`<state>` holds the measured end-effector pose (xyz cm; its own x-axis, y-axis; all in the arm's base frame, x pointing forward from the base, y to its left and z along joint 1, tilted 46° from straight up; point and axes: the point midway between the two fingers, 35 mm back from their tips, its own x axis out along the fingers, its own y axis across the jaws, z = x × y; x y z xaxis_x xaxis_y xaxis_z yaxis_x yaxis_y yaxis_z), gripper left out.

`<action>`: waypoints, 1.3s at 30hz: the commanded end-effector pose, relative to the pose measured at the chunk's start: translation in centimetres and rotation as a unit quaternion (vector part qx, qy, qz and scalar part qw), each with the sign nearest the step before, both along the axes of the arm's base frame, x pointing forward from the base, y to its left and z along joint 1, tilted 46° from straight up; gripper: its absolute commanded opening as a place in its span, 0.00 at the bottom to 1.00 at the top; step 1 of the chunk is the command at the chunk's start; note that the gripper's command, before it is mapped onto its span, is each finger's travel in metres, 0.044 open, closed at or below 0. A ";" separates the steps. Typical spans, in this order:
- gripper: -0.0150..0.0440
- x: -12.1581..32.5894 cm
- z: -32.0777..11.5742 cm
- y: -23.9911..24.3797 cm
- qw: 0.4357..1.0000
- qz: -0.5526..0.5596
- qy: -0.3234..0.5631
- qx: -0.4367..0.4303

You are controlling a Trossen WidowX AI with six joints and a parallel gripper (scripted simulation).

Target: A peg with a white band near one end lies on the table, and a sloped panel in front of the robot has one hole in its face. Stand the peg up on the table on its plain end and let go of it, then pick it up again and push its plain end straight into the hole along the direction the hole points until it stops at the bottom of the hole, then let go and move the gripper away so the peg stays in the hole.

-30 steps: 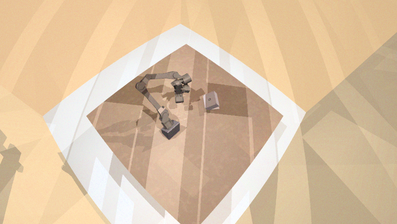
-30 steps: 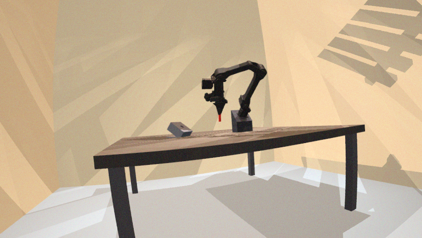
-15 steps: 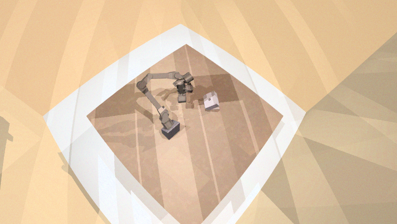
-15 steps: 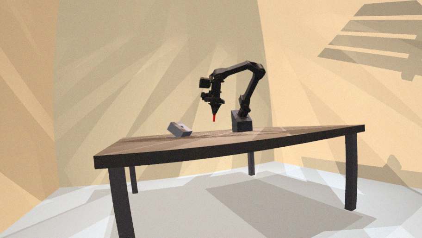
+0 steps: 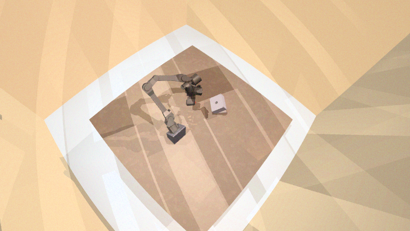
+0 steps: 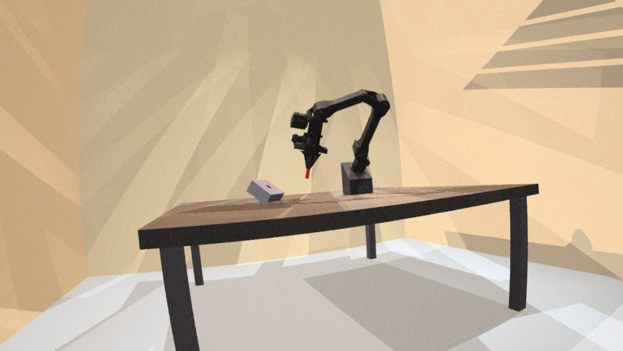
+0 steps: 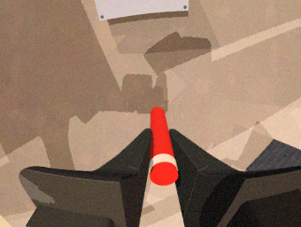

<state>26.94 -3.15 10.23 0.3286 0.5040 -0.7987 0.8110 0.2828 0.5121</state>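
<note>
My gripper [image 6: 308, 166] [image 7: 158, 134] is shut on the red peg [image 6: 307, 173] [image 7: 158, 121]. The peg's white-banded end is on the camera side of the fingers in the wrist view, and its plain end points down and away. In the exterior view the peg hangs above the table, close to upright with a slight tilt. The sloped panel [image 5: 220, 99] [image 6: 259, 190] [image 7: 142, 6] is a pale grey block. Its one hole [image 5: 216, 102] [image 6: 268, 186] shows in the top and exterior views and is out of frame in the wrist view. The gripper is beside the panel, higher up, not touching it.
The arm's dark base box [image 5: 176, 135] [image 6: 357, 184] stands on the brown table [image 5: 218, 160] [image 6: 209, 211]. It also shows at the right edge of the wrist view [image 7: 279, 160]. Shadows of the arm lie on the table between base and panel.
</note>
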 end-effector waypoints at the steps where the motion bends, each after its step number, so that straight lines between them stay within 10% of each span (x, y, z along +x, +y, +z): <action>1: 0.25 0.5 -0.4 -0.6 1.000 -0.019 0.004 -0.006; 39: 0.25 5.3 -1.8 -6.9 0.975 -0.216 -0.008 -0.049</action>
